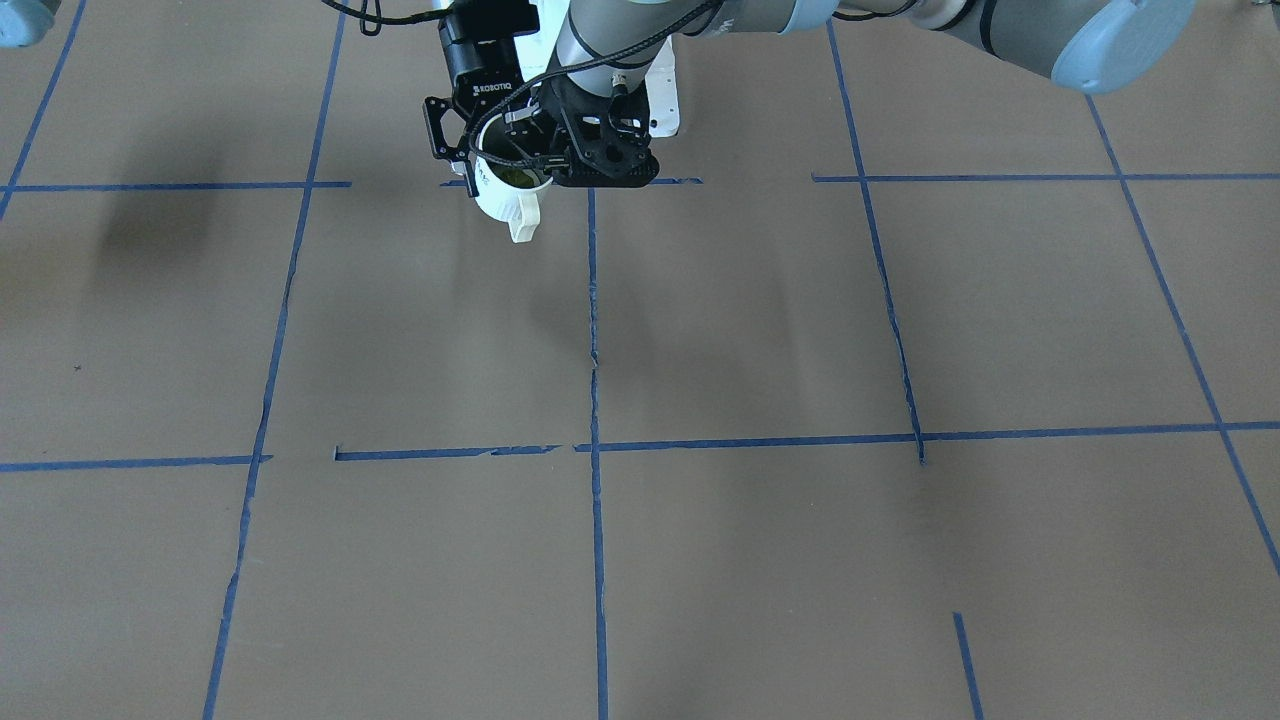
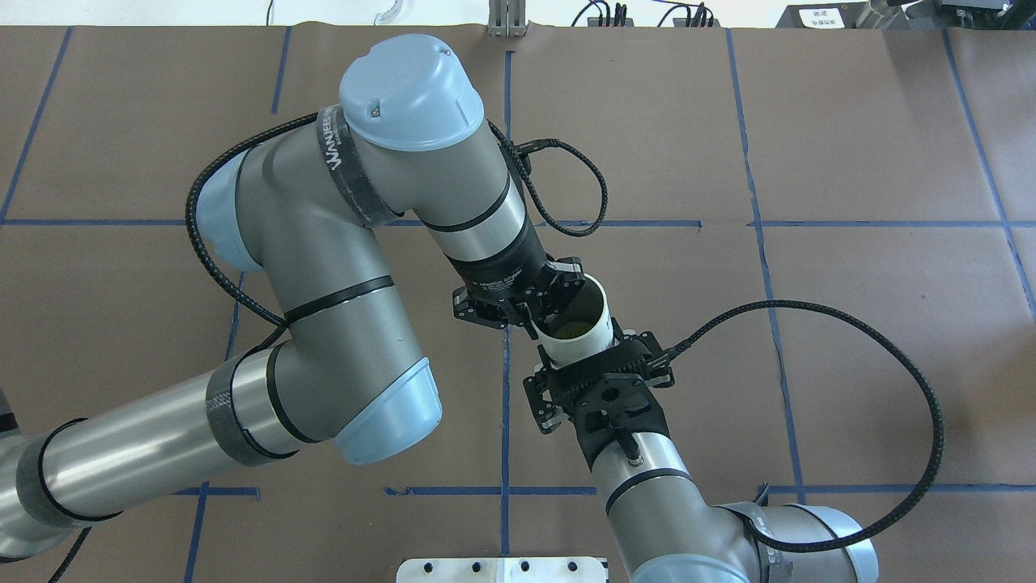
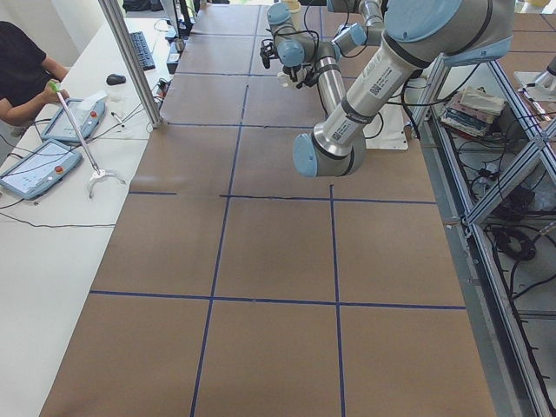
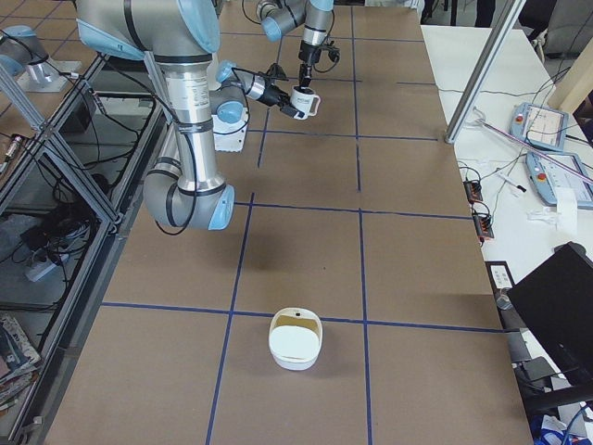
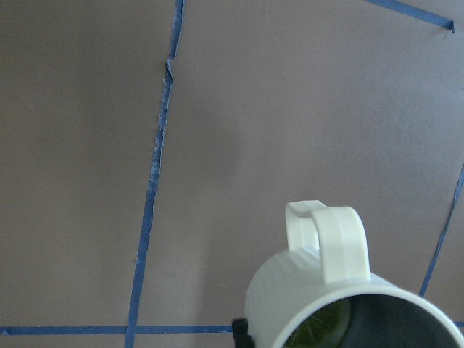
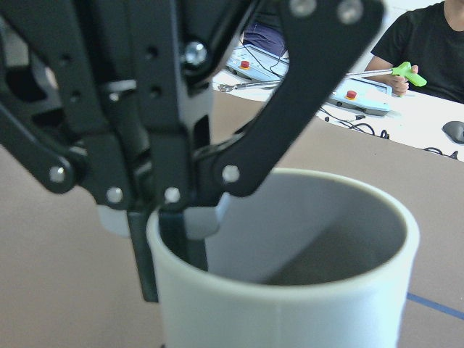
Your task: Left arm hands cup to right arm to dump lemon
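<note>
All my feeds are bright, with even, diffuse light. Soft, broad arm shadows lie on the table (image 1: 760,330). In my right wrist view the cup (image 6: 290,312) sits too close and blurs; the background behind it is sharper.

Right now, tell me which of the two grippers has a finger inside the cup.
The left gripper: pointing down, it pinches the rim of the cup, one finger inside. The right gripper is tilted, at the cup's outside.
</note>
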Robot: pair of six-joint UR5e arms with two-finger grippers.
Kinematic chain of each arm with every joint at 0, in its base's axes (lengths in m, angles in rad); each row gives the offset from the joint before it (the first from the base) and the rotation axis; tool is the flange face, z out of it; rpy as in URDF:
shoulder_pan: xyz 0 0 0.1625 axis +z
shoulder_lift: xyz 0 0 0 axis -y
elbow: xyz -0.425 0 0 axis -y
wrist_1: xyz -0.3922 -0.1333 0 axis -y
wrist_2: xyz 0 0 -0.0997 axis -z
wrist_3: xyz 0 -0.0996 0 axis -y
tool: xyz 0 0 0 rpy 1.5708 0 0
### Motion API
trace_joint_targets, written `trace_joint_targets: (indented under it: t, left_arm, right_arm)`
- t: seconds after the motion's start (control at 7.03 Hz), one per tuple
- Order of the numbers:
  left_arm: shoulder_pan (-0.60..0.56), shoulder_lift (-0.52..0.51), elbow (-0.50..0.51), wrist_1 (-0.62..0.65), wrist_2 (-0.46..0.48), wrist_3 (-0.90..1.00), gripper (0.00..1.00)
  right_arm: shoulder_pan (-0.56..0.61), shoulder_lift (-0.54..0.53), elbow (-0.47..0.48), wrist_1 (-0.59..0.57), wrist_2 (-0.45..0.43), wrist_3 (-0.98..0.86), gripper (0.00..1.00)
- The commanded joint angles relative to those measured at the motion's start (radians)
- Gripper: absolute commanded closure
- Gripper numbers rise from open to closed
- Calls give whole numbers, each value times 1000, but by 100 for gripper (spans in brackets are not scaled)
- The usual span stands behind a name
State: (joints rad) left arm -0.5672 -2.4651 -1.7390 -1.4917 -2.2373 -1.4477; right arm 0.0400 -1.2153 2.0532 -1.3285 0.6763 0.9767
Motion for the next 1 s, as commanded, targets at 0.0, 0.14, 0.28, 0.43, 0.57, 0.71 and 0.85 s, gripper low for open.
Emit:
trace_joint_targets:
  t: [0.0, 0.14, 0.28, 0.43, 0.57, 0.71, 0.85]
  left_arm:
    - [0, 3, -31, -7, 18, -67, 0]
    - [-3, 5, -69, -10, 22, -81, 0]
    - [-14, 5, -94, -10, 54, -82, 0]
    - [-23, 5, -97, -10, 88, -82, 0]
    - [-55, 5, -99, -10, 99, -82, 0]
    - [-94, 6, -99, -10, 100, -80, 0]
    - [-117, 18, -100, -10, 99, -80, 0]
  right_arm:
    - [-23, -1, -1, 0, -50, -10, 77]
    - [-25, -4, -2, 0, -50, -10, 77]
    - [-28, -4, -11, 0, -52, -10, 77]
    - [-28, -4, -10, 0, -52, -10, 77]
    - [-28, -7, -5, 2, -53, -4, 77]
    - [-23, -33, 4, 11, -64, 19, 77]
    - [-23, -115, 60, 15, -66, 151, 77]
